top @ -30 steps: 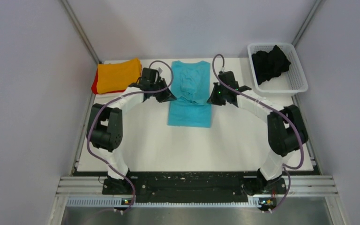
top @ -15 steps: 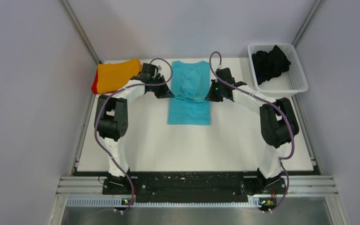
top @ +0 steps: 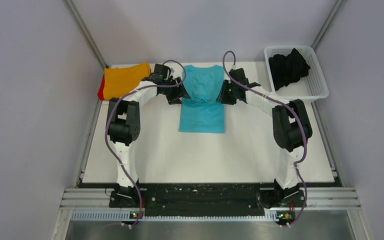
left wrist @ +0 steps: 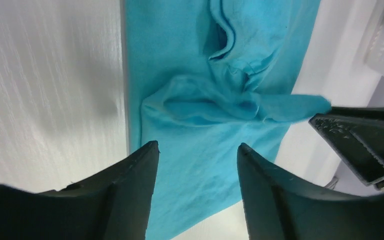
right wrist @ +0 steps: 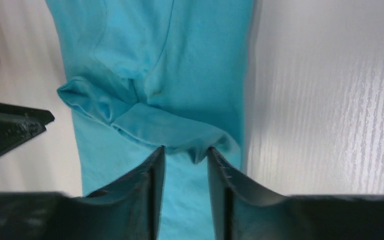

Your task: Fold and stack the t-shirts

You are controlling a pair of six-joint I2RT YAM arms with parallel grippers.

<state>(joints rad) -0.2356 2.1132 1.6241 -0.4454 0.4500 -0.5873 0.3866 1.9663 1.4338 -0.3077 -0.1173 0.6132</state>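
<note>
The turquoise t-shirt [top: 202, 107] lies flat at the back middle of the table, with a crumpled fold across it [left wrist: 220, 102] [right wrist: 145, 120]. My left gripper [top: 178, 95] [left wrist: 196, 147] hovers at the shirt's left edge, open, with nothing between its fingers. At the shirt's right edge my right gripper [top: 224, 94] [right wrist: 185, 150] is open by a narrow gap, and the fold's edge lies just past its tips. The orange t-shirt [top: 125, 80] rests folded on the red one [top: 101, 92] at the back left. The black t-shirt [top: 287, 67] sits in the basket.
The white mesh basket [top: 317, 87] stands at the back right corner. Grey walls close in the table on both sides and behind. The white tabletop [top: 205, 155] stretches from the shirt to the arm bases.
Both grippers moved toward the back and closer to the turquoise shirt's edges, then opened and let go of the cloth. The fold they carried now lies across the shirt.
</note>
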